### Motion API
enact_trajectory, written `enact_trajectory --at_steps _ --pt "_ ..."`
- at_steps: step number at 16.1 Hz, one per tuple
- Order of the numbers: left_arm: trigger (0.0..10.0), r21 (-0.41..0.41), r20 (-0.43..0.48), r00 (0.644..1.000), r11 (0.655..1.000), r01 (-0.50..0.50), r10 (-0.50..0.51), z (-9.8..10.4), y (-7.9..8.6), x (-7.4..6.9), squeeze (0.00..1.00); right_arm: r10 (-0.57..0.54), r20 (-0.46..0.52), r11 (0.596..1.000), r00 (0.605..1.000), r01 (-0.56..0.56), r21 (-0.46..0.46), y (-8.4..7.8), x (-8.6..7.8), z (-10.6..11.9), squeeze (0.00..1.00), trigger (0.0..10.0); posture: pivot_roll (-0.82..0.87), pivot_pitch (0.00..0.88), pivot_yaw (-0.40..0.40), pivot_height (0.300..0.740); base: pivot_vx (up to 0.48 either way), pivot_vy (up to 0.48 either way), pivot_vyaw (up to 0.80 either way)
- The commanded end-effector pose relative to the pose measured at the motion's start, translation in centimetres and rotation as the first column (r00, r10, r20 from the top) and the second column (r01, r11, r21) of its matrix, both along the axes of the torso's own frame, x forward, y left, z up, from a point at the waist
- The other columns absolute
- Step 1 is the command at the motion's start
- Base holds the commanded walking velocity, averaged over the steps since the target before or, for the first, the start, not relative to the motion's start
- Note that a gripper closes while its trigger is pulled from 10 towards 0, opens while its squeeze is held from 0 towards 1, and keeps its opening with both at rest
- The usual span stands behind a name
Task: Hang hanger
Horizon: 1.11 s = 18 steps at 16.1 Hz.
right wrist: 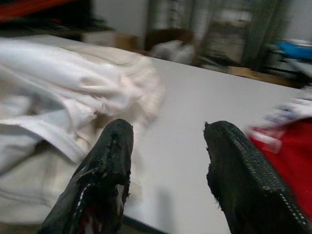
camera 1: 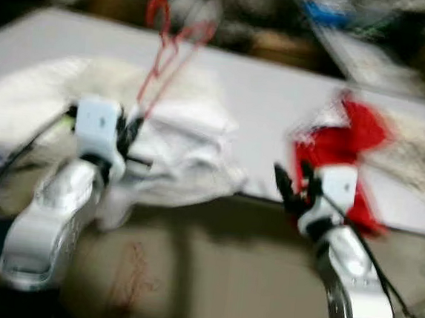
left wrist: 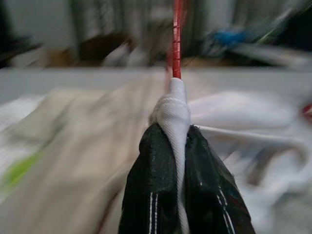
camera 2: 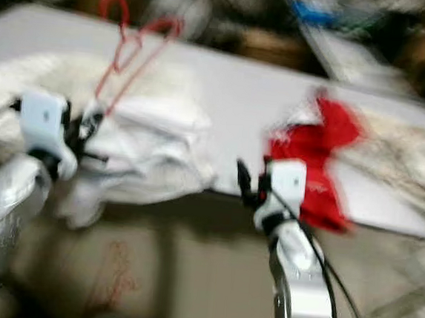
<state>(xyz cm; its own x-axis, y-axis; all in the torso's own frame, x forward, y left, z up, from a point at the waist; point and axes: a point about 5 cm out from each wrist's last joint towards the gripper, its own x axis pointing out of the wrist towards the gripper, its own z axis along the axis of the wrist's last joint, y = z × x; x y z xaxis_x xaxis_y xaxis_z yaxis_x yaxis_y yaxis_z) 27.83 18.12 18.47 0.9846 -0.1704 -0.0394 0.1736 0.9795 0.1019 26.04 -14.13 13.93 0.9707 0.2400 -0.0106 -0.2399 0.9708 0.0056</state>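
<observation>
Because your left claw is pinched on a fold of white cloth with the red hanger rising just past it, the cloth may slide off or drag the white pile along the desk. Your right claw stands wide and holds nothing, near the red garment.

Left end effector apparently clamped; right end effector fingers apart.

We see soft white cloth pinched by our left gripper under a thin, glossy red hanger. Our right gripper's fingers look matt, rough and textured above the smooth table.
</observation>
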Motion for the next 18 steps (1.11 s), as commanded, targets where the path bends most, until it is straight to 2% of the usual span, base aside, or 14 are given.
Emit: enact_trajectory --at_steps 1,4,6,7,9,10,11,14,16,17,18 --pt "10.0 0.010 0.034 0.999 1.000 0.013 -0.013 0.8 -0.4 0.3 0.00 -0.037 -0.018 0.999 0.999 0.037 0.026 -0.4 0.1 0.0 0.00 10.0 0.10 0.000 -0.068 0.740 0.300 0.000 0.00" --pt "10.0 0.017 0.033 0.999 0.999 0.036 -0.037 0.9 -0.9 0.6 0.00 -0.046 -0.018 0.998 0.999 0.047 0.037 -0.5 0.2 0.2 0.00 10.0 0.10 0.000 -0.068 0.740 0.298 0.000 0.00" --pt "10.0 -0.008 0.035 0.993 0.994 0.112 -0.111 1.0 -1.6 0.2 0.00 -0.049 -0.008 0.998 0.999 0.049 0.040 -0.6 0.2 0.4 0.00 10.0 0.10 0.000 -0.068 0.740 0.000 0.000 0.00" --pt "10.0 0.014 0.038 0.991 0.991 0.131 -0.131 1.1 -1.8 0.1 0.00 -0.049 -0.006 0.998 0.999 0.050 0.042 -0.7 0.2 0.5 0.00 10.0 0.10 0.000 -0.069 0.740 0.000 0.000 0.00" --pt "10.0 -0.026 0.073 0.986 0.988 0.149 -0.147 1.5 -1.5 -0.3 0.00 -0.040 0.001 0.998 0.999 0.040 0.045 -0.7 0.2 0.6 0.00 10.0 0.10 0.000 -0.072 0.740 0.000 0.000 0.00" --pt "1.0 -0.012 0.054 0.985 0.986 0.166 -0.166 1.4 -1.4 -0.3 0.00 -0.040 0.000 0.998 0.999 0.040 0.047 -0.8 0.3 0.6 0.00 10.0 0.10 0.000 -0.074 0.740 0.000 0.000 0.00" --pt "0.0 -0.005 0.056 0.978 0.979 0.202 -0.201 1.5 -1.2 -0.3 0.00 -0.034 0.009 0.998 0.999 0.033 0.052 -1.0 0.4 0.7 0.00 10.0 0.11 0.000 -0.078 0.740 0.000 0.000 0.00" --pt "0.0 0.013 0.060 0.968 0.970 0.244 -0.244 2.1 -1.0 0.6 0.00 0.019 0.030 0.997 0.999 -0.021 0.068 -1.2 1.1 1.0 0.00 10.0 0.13 0.000 -0.079 0.740 0.000 0.000 0.00" --pt "0.0 0.020 0.055 0.958 0.960 0.279 -0.280 2.3 -1.0 1.3 0.00 0.149 0.036 0.988 0.988 -0.150 0.032 -0.5 1.5 1.2 0.00 10.0 0.13 0.000 -0.074 0.740 0.000 0.000 0.00" --pt "0.0 0.029 0.059 0.950 0.952 0.305 -0.307 2.6 -1.0 1.6 0.00 0.242 0.023 0.970 0.970 -0.242 0.017 0.1 1.7 1.1 0.18 10.0 0.13 0.000 -0.071 0.740 0.000 0.000 0.00" --pt "0.0 0.026 0.067 0.943 0.945 0.325 -0.326 2.9 -1.1 1.7 0.00 0.275 0.022 0.961 0.961 -0.276 0.018 0.3 1.9 1.2 1.00 10.0 0.13 0.000 -0.070 0.740 0.000 0.000 0.00"
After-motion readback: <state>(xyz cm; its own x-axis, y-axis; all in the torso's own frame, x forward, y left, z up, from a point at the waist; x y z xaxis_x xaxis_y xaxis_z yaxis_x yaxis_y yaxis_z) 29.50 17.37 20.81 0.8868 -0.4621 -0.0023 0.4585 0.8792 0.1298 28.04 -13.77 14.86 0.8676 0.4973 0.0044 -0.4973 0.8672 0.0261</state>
